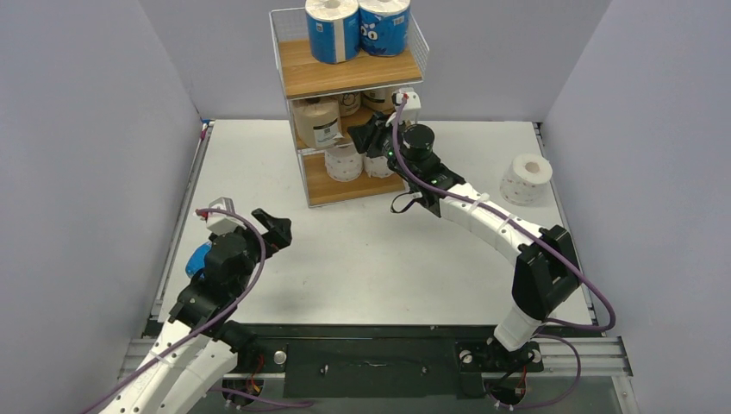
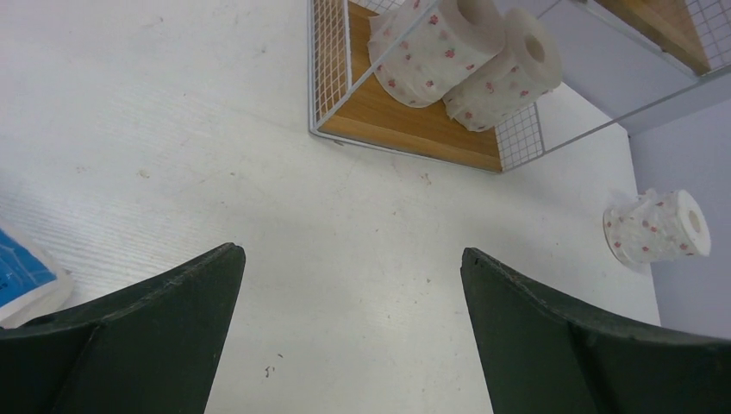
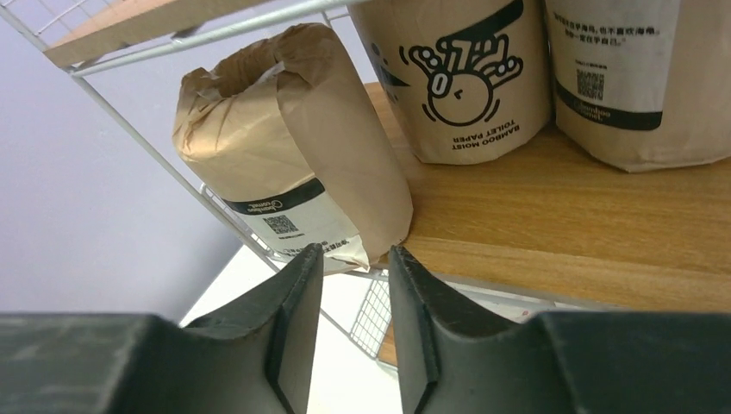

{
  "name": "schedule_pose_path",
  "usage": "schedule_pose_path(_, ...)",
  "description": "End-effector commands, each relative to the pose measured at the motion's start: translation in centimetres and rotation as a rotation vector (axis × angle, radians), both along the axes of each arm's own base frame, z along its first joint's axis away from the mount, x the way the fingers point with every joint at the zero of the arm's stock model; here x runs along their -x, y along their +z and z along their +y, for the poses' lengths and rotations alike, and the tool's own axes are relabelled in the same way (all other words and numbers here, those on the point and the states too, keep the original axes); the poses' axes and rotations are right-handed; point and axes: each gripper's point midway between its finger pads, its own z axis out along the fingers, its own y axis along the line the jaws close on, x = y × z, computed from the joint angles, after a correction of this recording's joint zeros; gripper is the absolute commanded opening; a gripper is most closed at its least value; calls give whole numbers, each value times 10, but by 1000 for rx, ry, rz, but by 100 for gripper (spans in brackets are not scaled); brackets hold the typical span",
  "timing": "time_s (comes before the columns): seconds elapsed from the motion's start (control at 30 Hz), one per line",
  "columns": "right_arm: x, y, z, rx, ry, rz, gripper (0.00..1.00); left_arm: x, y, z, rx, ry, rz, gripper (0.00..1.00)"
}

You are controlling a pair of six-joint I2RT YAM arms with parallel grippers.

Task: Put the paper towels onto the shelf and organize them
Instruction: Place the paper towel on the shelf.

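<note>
**Middle tier: leaning tan roll to be squared, two rolls not yet shelved**

Top view. Shelf [image 1: 349, 76] at far side of desk [image 1: 362, 259]: two blue rolls [image 1: 358, 28] on top tier, tan rolls on middle tier, white patterned rolls on bottom tier. Right arm [image 1: 483, 216] reaching to middle tier. Loose white roll [image 1: 526, 178] at desk right. Third blue roll [image 1: 198, 259] beside left arm [image 1: 220, 267].

Left wrist view. Left jaws spread wide, empty, over bare desk.

Right wrist view. Right jaws close together with a narrow gap, pinching nothing, just before tilted tan roll [image 3: 289, 147] at board's edge. Probable step: squaring this roll. Next: nudge it upright and inward, gently. Then collect third blue roll with left jaws.
</note>
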Motion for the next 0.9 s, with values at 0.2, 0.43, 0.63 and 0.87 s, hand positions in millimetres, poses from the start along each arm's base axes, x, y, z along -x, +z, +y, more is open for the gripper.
schedule_pose_path(0.2,-1,18,4,-42,50,-26,17,-3,25,-28,107,-145,-207,97)
schedule_pose_path(0.43,-5,17,20,-59,105,-14,2,-3,21,-31,118,-163,-224,97)
schedule_pose_path(0.63,-1,13,35,-92,161,-6,0,-5,19,-31,101,-157,-213,97)
schedule_pose_path(0.87,-4,13,40,-123,173,-14,0,-6,20,-30,83,-154,-203,97)
